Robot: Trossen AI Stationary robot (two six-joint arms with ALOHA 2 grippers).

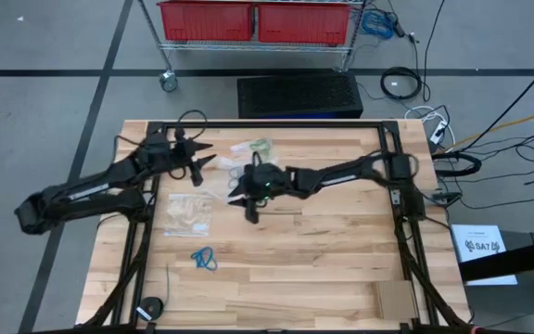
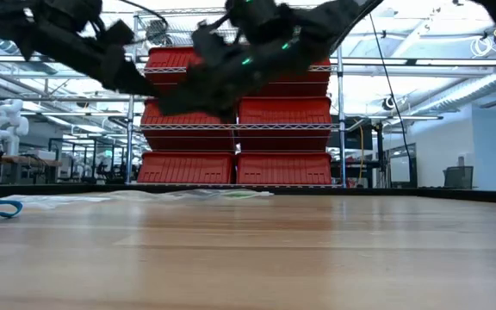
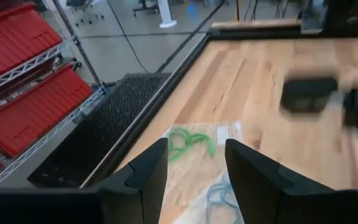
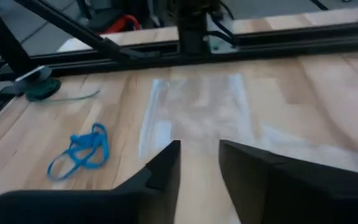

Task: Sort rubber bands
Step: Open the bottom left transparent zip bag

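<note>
Hovering left gripper (image 1: 204, 156), fingers spread, nothing between them; green rubber bands (image 3: 190, 142) lie on a clear bag (image 3: 194, 177) just ahead of its tips, dark teal-blue bands (image 3: 219, 194) closer under them. Right gripper (image 1: 246, 204) at table centre, fingers parted with a narrow gap, holding nothing. Bright blue bands (image 4: 82, 151) lie on bare wood off to its side, another clear bag (image 4: 194, 112) straight ahead.

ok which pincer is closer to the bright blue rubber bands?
Right. The right pincer hangs mid-table, just up and right of the bright blue rubber bands; the left pincer is farther, near the far edge.
</note>
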